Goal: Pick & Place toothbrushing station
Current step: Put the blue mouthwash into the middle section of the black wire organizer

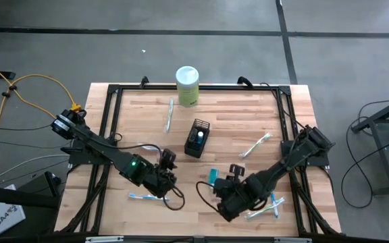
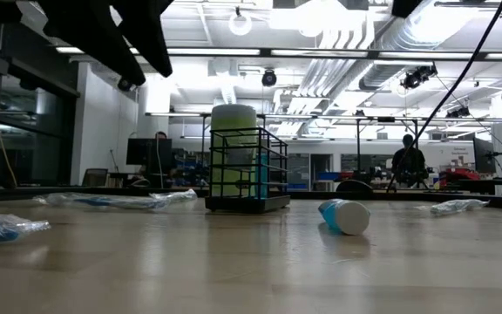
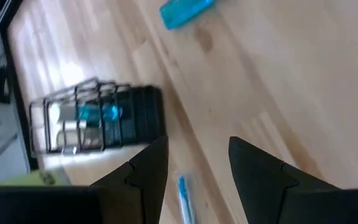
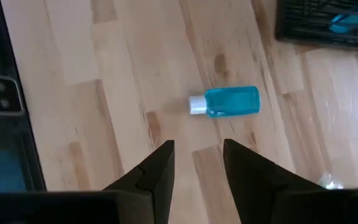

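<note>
a black wire-mesh holder (image 1: 197, 138) is seen upright mid-bench, a teal tube inside; another teal white-capped tube (image 4: 224, 102) lies nearby. both grippers' fingers are held apart, empty.

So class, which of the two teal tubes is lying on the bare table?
The teal tube near the right gripper lies on the wood; the other tube stands inside the black mesh holder.

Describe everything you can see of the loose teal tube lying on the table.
The teal tube is small, flat-sided, translucent blue-teal plastic by its look, with a white cap. It lies on its side on the bare wooden table, outside the black wire holder and apart from it. Nothing touches it: the right tool hangs open above, near it, not holding it. In the low view its capped end faces the camera.
</note>
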You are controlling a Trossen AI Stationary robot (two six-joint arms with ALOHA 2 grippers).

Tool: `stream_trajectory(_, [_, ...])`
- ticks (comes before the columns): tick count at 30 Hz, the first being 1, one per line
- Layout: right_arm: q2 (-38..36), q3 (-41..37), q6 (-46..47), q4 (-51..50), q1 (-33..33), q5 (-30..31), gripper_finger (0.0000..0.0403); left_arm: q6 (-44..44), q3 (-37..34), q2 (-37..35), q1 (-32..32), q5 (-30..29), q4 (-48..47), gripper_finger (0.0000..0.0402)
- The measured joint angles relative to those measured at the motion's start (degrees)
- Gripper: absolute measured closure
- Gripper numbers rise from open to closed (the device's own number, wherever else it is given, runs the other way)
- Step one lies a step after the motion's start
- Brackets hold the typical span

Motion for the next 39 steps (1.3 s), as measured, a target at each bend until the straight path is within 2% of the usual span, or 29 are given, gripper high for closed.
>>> stream_trajectory(7, [0.0, 0.0, 11.79, 0.87, 3.07, 7.16, 0.0283, 2.5, 0.0, 0.0, 0.02, 0.88, 1.38, 0.0242])
stream_trajectory(11, [0.0, 0.0, 16.44, 2.22, 3.84, 8.27, 0.029, 7.58, 0.0, 0.0, 0.02, 1.46, 1.38, 0.0242])
stream_trajectory(15, [1.06, 0.0, 20.19, 3.84, 4.4, 10.9, 0.0292, 8.95, 0.0, 0.04, 0.02, 3.91, 1.36, 0.0242])
stream_trajectory(21, [3.02, -0.04, 22.74, 4.03, 4.75, 10.4, 0.0288, 16.73, -0.07, 0.1, 0.02, 5.13, 3.11, 0.0242])
stream_trajectory(26, [3.39, -0.04, 25.28, 4.26, 5.38, 9.93, 0.0292, 26.11, -0.07, 1.19, 1.44, 13.61, 10.8, 0.0242])
stream_trajectory(29, [3.39, -0.04, 26.96, 4.22, 6.7, 9.41, 0.0293, 31.42, -0.07, 3.81, 2.47, 15.59, 15.2, 0.0242])
stream_trajectory(34, [3.39, -0.04, 31.11, 3.47, 9.64, 9.08, 0.0293, 38.86, -0.09, 9.62, 3.53, 11.71, 22.9, 0.0242])
stream_trajectory(39, [3.37, -0.04, 37.75, -0.08, 13.1, 12.3, 0.0293, 44.39, -0.15, 14.89, 5.32, 9.41, 30.78, 0.0242])
